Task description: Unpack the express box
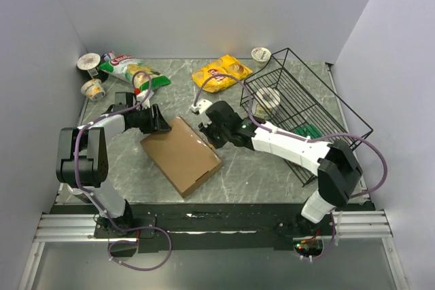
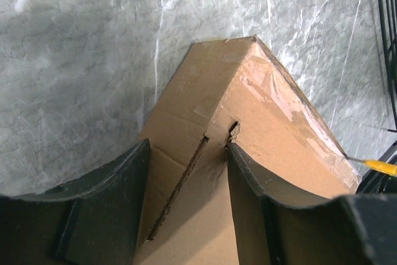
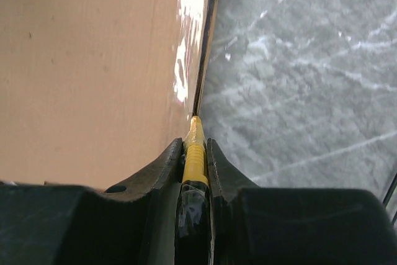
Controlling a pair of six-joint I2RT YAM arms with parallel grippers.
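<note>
The express box [image 1: 182, 154], flat brown cardboard, lies closed and skewed in the middle of the table. My left gripper [image 1: 158, 121] is at its far left corner. In the left wrist view its black fingers [image 2: 189, 144] stand open astride that corner of the express box [image 2: 248, 91]. The right finger touches a small tear in the cardboard. My right gripper [image 1: 207, 132] is at the box's far right edge, shut on a yellow cutter [image 3: 194, 147]. The cutter's tip rests against the seam along the express box's [image 3: 93, 60] side. That yellow tip [image 2: 381, 166] also shows in the left wrist view.
A black wire basket [image 1: 299, 106] at the right holds a cup [image 1: 267, 98] and a green item [image 1: 309, 130]. At the back lie a yellow snack bag [image 1: 221, 73], a green chip bag [image 1: 129, 69] and small cups [image 1: 88, 62], [image 1: 260, 53]. Walls close in both sides.
</note>
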